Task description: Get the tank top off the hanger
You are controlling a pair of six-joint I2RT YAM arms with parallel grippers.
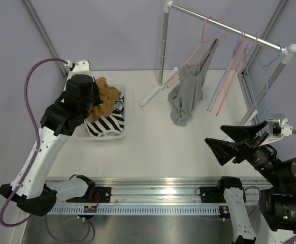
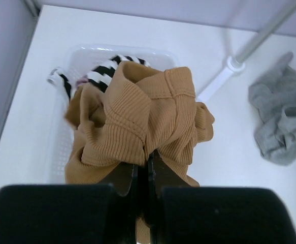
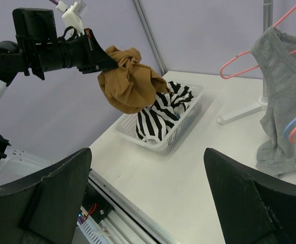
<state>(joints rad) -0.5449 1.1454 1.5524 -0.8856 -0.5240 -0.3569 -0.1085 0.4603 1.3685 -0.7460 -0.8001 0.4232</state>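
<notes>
From above: noting gray tank top (image 1: 186, 96) hanging on pink hanger (image 1: 204, 38) just right of centre, hem bunching on table (image 1: 153, 152); finding left gripper (image 1: 98, 103) over basket (image 1: 123, 133) at left. Left wrist: seeing jaws clenching a tan garment (image 2: 137, 117). Right wrist: recording right gripper (image 3: 146, 152) standing spread wide, gripping nothing, well apart from the tank top.

Tank top (image 3: 282, 96) on pink hanger (image 3: 222, 76)

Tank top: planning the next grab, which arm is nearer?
Right. The right arm, jaws open, is just near-right of the tank top; the left arm is far left over the basket, gripping a brown top.
</notes>
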